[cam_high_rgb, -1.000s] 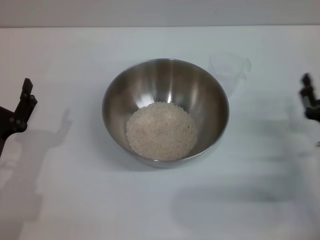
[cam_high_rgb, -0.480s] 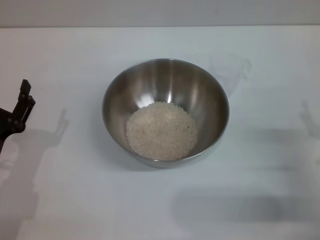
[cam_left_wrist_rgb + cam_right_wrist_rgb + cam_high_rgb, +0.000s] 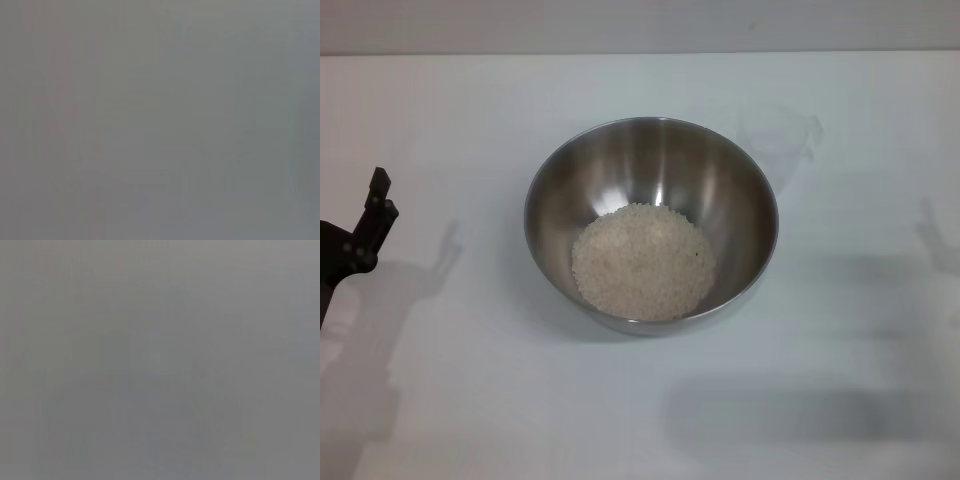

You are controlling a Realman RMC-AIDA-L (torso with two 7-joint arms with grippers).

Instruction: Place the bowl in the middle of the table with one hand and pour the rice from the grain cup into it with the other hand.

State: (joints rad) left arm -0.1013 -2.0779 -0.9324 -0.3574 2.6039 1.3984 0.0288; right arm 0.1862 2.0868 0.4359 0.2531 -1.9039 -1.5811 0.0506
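- While rice (image 3: 642, 262) fills its bottom: bowl (image 3: 651, 224) mid-table (image 3: 500, 400).
- Behind-right of bowl, just beside: empty grain cup (image 3: 778, 136).
- Well left of bowl: left gripper (image 3: 365, 225), finger state unclear.

Pale grey wall strip (image 3: 640, 25) behind; soft shadows, light from above.

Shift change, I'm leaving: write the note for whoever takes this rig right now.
Left gripper: at the table's left edge, holding nothing, well clear of the bowl; I can't tell if it's open or shut.
Right gripper: not in view.
Bowl: mid-table, upright.
Rice: a heap in the bowl's bottom.
Cup: upright on the table behind the bowl's right side, looks empty.
Done: bowl placed, rice poured.
Left: seemingly nothing but parking the arms.
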